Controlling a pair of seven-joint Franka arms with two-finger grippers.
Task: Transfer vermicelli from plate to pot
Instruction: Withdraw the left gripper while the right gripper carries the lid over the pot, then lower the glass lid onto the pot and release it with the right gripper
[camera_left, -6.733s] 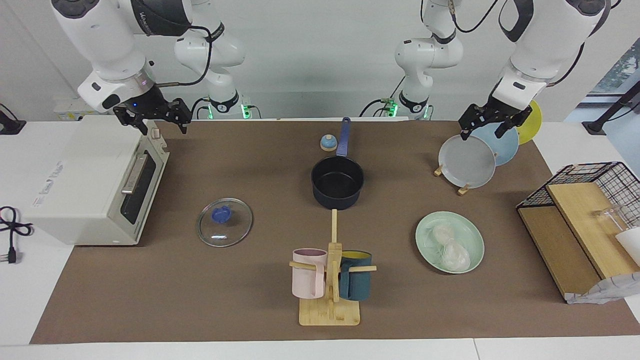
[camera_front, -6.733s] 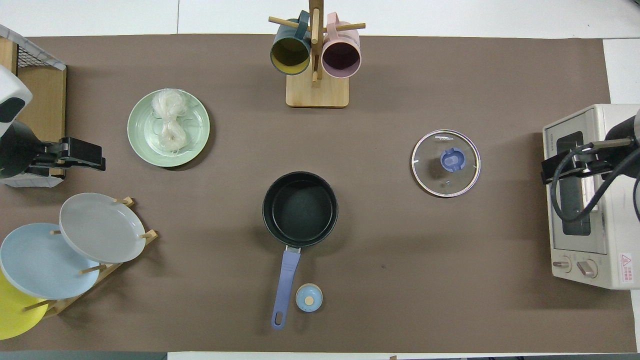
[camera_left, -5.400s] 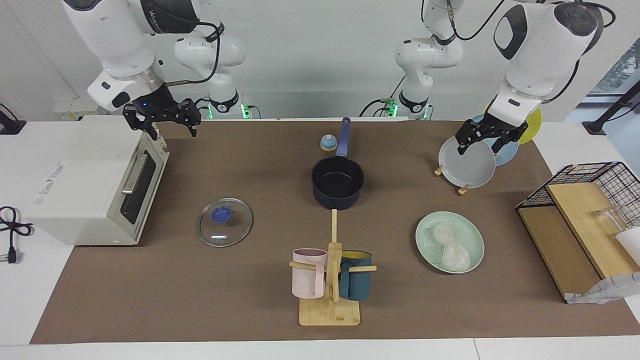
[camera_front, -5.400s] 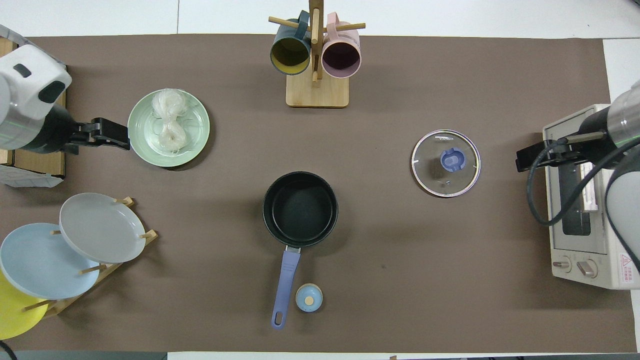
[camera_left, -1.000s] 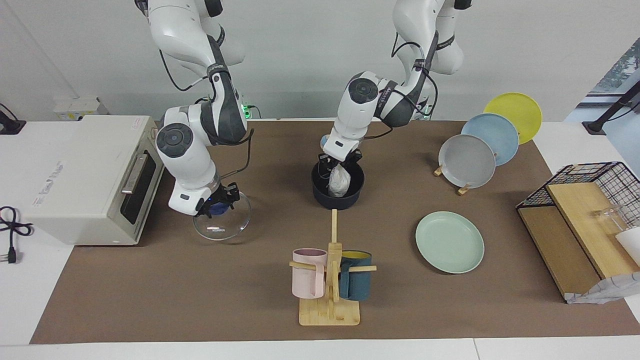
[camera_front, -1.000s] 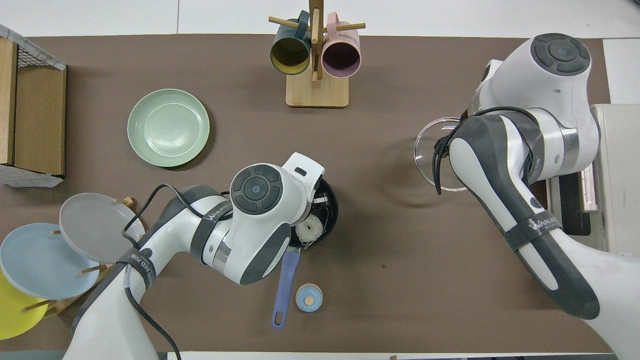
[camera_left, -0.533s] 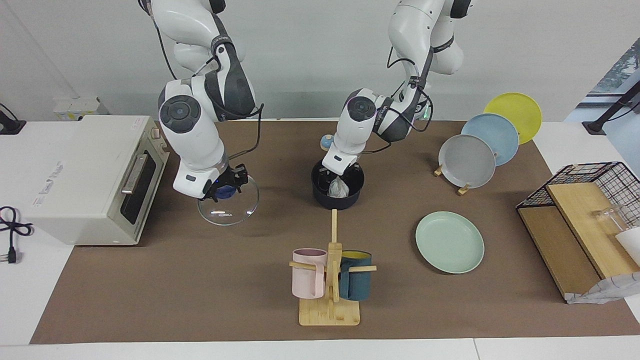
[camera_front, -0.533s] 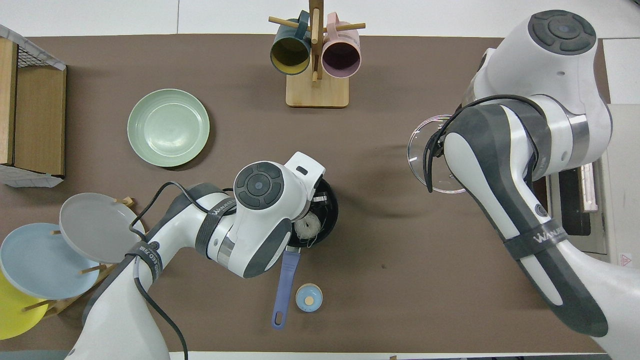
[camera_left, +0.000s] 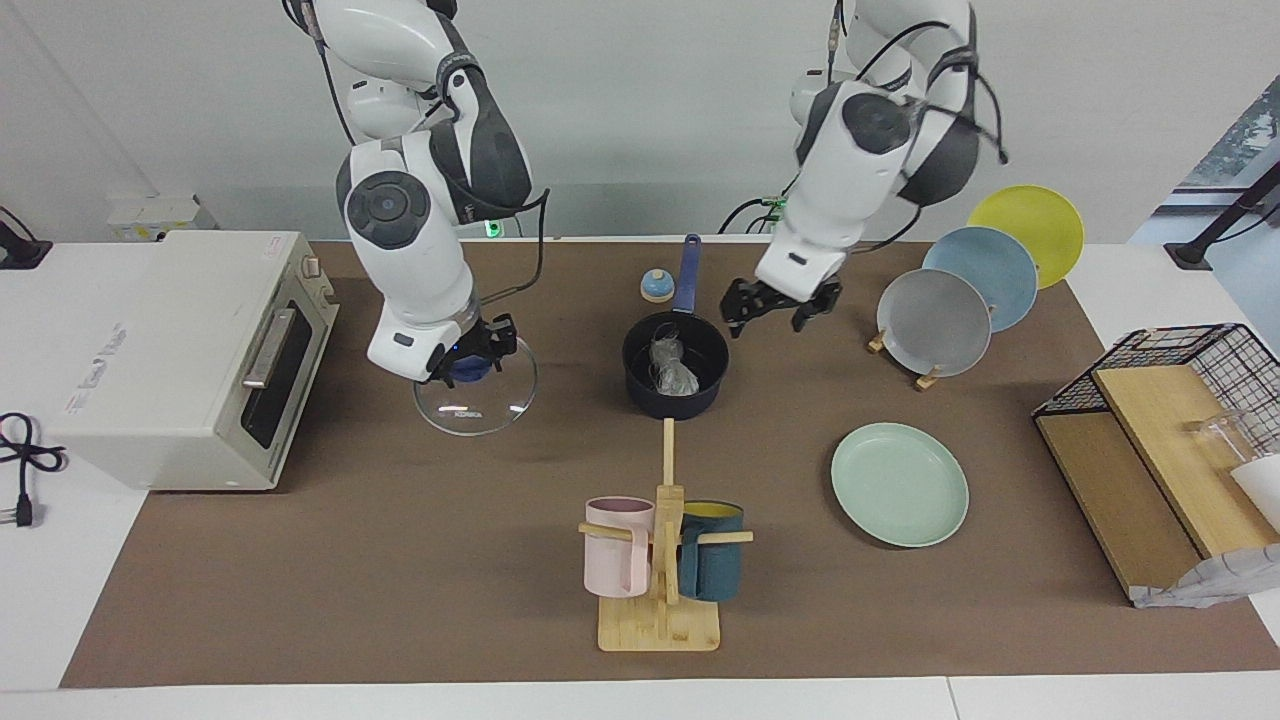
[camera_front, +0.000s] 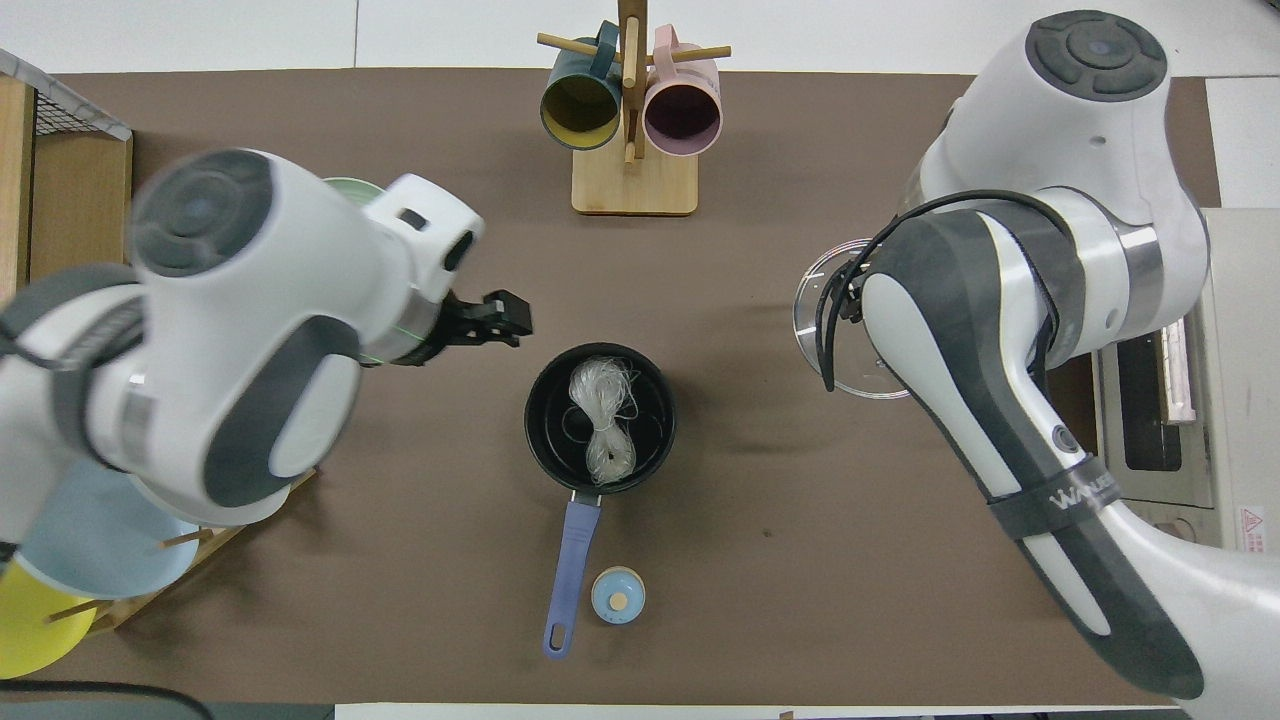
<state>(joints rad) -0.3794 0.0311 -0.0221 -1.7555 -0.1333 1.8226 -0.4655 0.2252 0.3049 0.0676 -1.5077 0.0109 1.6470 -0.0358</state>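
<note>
From the facing view, the vermicelli (camera_left: 672, 368) lies inside the pot (camera_left: 676, 380) at mid-bench, toward the robots' edge; the left pincer (camera_left: 781, 303) hangs spread and empty over the mat beside the pot; the right pincer (camera_left: 470, 362) pinches the knob of the glass lid (camera_left: 476, 388), held off the bench; the plate (camera_left: 899, 484) sits bare. From overhead, the vermicelli (camera_front: 601, 418) covers part of the pot's floor; the left pincer (camera_front: 497, 319) shows spread.

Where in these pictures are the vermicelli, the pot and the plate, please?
vermicelli (camera_front: 602, 418), overhead view, middle of the bundle.
pot (camera_front: 548, 432), overhead view, bare black floor.
plate (camera_left: 899, 484), facing view, bare centre.
</note>
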